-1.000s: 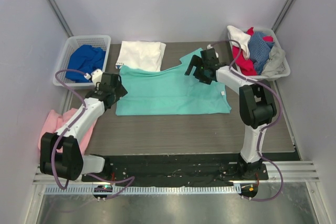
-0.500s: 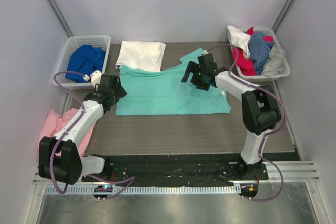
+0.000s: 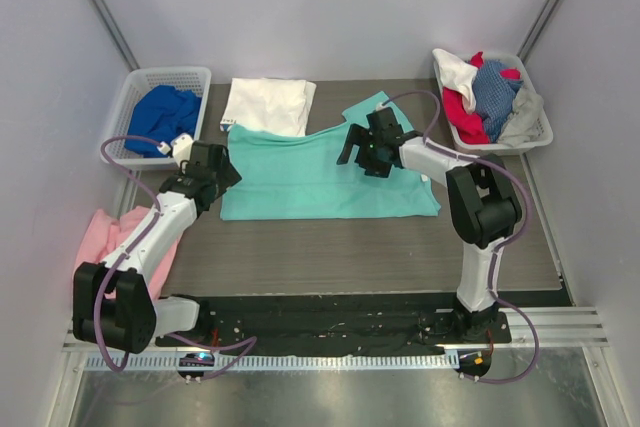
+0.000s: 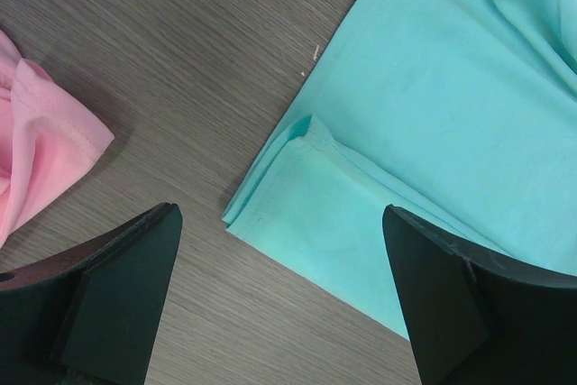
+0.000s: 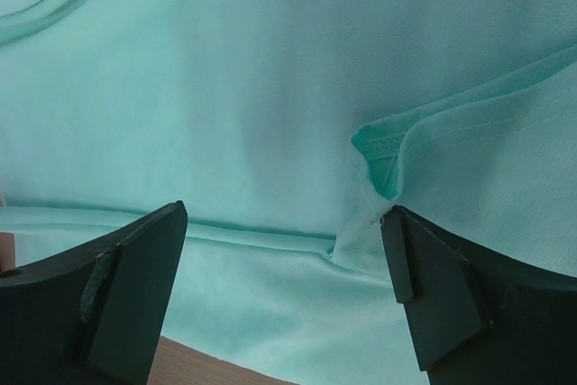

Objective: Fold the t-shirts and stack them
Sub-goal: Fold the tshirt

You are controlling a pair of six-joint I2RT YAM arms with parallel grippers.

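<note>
A mint-green t-shirt (image 3: 320, 177) lies spread on the dark table, its far edge overlapping a folded white t-shirt (image 3: 267, 103). My left gripper (image 3: 222, 173) is open over the green shirt's left edge; the left wrist view shows a folded corner of the shirt (image 4: 297, 146) between the jaws. My right gripper (image 3: 356, 152) is open just above the shirt's upper right part; the right wrist view shows the green cloth (image 5: 234, 114) with a raised sleeve seam (image 5: 379, 155) beside the right finger. Neither gripper holds cloth.
A white basket (image 3: 135, 97) at the far left holds a royal blue t-shirt (image 3: 165, 117). A white basket (image 3: 540, 112) at the far right holds red, blue, white and grey shirts. A pink cloth (image 3: 105, 227) lies on the table's left edge, also in the left wrist view (image 4: 36, 151).
My right gripper has moved left and a little nearer, from the shirt's right sleeve toward its middle. The left arm has barely moved. The shirt lies as before.
</note>
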